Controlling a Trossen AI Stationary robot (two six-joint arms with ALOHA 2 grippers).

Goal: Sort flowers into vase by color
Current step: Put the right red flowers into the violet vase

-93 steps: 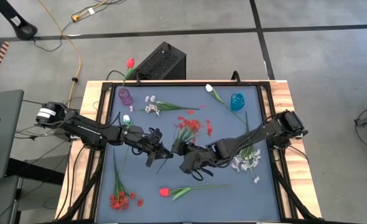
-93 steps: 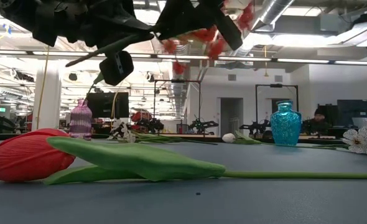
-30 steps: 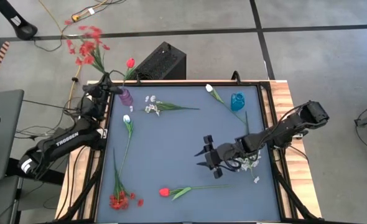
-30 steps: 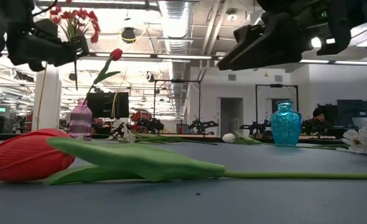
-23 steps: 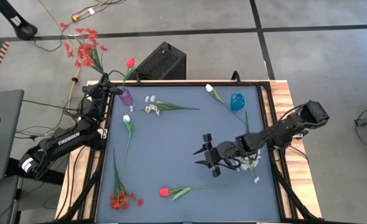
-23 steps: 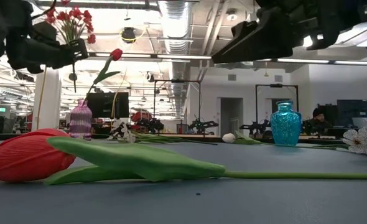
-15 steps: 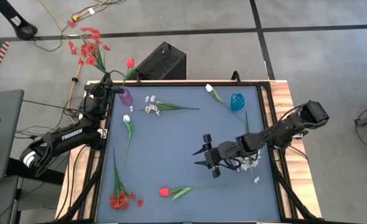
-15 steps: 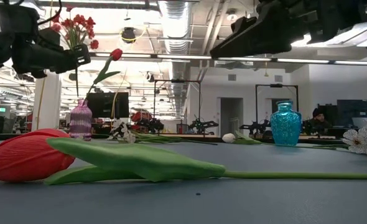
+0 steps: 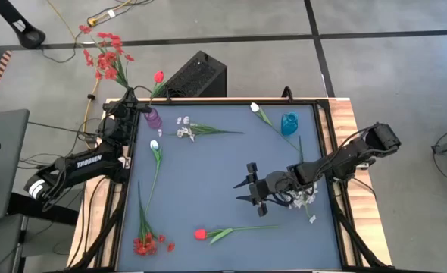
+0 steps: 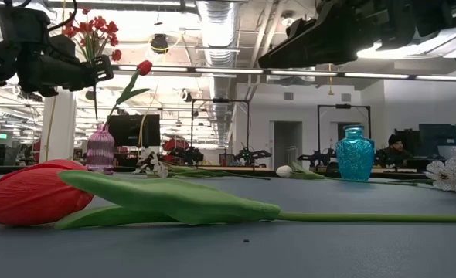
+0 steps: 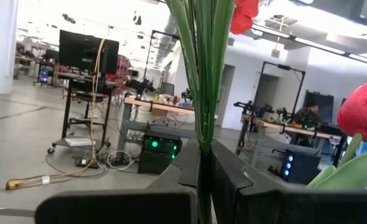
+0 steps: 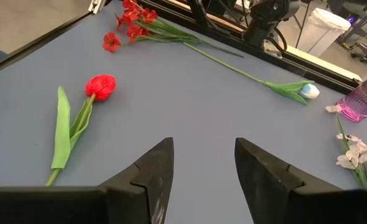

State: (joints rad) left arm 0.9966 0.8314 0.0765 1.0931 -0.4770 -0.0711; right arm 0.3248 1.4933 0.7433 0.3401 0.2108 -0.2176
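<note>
In the upper left of the high view the left gripper [image 9: 125, 108] pinches the green stalk of a red cluster spray [image 9: 104, 51], its blooms fanning out past the table's far-left corner. The stalk's long axis runs down and to the right, its lower end just beside the mouth of the purple vase [image 9: 153, 117], which already holds a red tulip [image 9: 158, 76]. In the left wrist view the stalk [image 11: 202, 87] stands upright between the pressed-in fingers [image 11: 190, 168]. Seating it looks to need only a short descent once the stem end lines up with the vase. The right gripper [image 9: 251, 189] hovers right of centre, jaws spread and empty, beside the white blossoms [image 9: 302, 199]. Compared with three seconds ago, the spray is no longer mid-table between both grippers; over the last second it has barely moved.
</note>
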